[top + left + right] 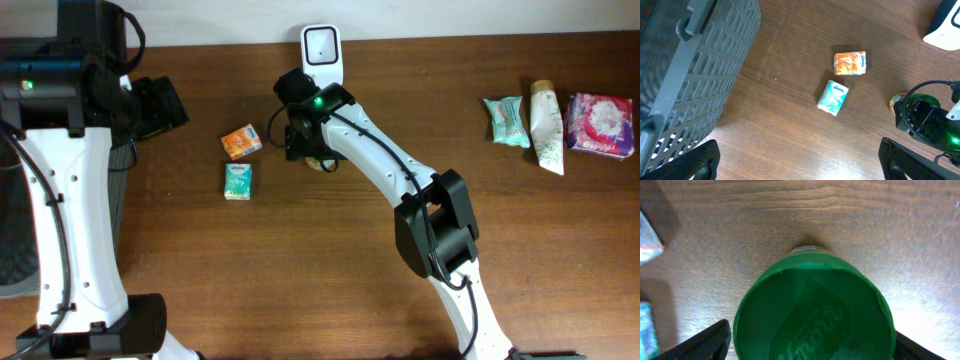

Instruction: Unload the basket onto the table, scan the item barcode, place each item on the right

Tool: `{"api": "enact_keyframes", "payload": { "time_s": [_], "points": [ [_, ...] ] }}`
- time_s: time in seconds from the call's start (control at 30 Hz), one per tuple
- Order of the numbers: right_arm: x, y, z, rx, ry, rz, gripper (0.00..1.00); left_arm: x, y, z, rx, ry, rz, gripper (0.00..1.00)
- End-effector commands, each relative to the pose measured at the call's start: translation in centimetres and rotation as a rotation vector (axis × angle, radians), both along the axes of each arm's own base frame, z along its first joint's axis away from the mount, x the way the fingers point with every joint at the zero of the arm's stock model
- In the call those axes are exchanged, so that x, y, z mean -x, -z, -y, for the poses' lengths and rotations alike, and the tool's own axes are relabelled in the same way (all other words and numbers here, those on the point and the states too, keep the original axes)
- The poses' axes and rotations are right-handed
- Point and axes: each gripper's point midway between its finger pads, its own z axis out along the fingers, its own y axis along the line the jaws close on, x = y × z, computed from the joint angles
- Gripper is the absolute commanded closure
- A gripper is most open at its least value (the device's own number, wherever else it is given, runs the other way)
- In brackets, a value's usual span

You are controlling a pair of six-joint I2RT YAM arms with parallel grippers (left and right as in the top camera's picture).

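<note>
- Reaching to the far middle of the table [330,230], your right arm holds the right gripper [812,340] over a green-lidded container [812,315].
- The container stands on the wood just in front of the white scanner [321,50], which sits at the far edge.
- In the right wrist view, the round green lid fills the space between the two dark fingers [705,340]. The jaws stand wide on either side of it. You cannot tell whether they press on it or only flank it.
- Your left gripper [797,150] hangs wide open with nothing between its fingers, at the far left beside a grey slatted basket [700,65].
- An orange packet [241,141] and a teal tissue packet [238,180] lie close together just left of the container.
- At the far right, well apart from both arms, lie a teal pouch [507,120], a pale tube [546,125] and a pink pack [600,125].
</note>
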Motion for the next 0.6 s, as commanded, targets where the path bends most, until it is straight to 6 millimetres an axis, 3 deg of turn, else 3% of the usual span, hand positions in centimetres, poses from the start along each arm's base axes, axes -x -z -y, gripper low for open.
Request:
{"api": "enact_keyframes", "payload": {
  "time_s": [0.0,0.1,0.23,0.37,0.5,0.57],
  "points": [
    [-0.8,-2.0,-0.1,-0.126,0.322,0.013,0.16,0.3,-0.6,-0.1,-0.001,-0.009,0.018,0.01],
    [-1.6,-1.9,1.4,-0.189,0.601,-0.005,0.16,0.3,-0.6,-0.1,-0.001,-0.009,0.018,0.01],
    [-2.6,-2.0,2.2,-0.2,0.718,0.042,0.16,0.3,-0.6,-0.1,-0.001,-0.009,0.018,0.01],
    [-2.4,-0.6,2.1,-0.182,0.715,0.021,0.17,0.3,-0.6,-0.1,-0.001,-0.009,0.018,0.01],
    [-0.9,-0.8,2.2,-0.121,0.521,-0.034,0.35,0.3,-0.6,-0.1,-0.001,-0.009,0.018,0.01],
    [-0.1,-0.8,1.6,-0.126,0.42,-0.077,0.36,0.3,-0.6,-0.1,-0.001,-0.009,0.018,0.01]
  ]
}}
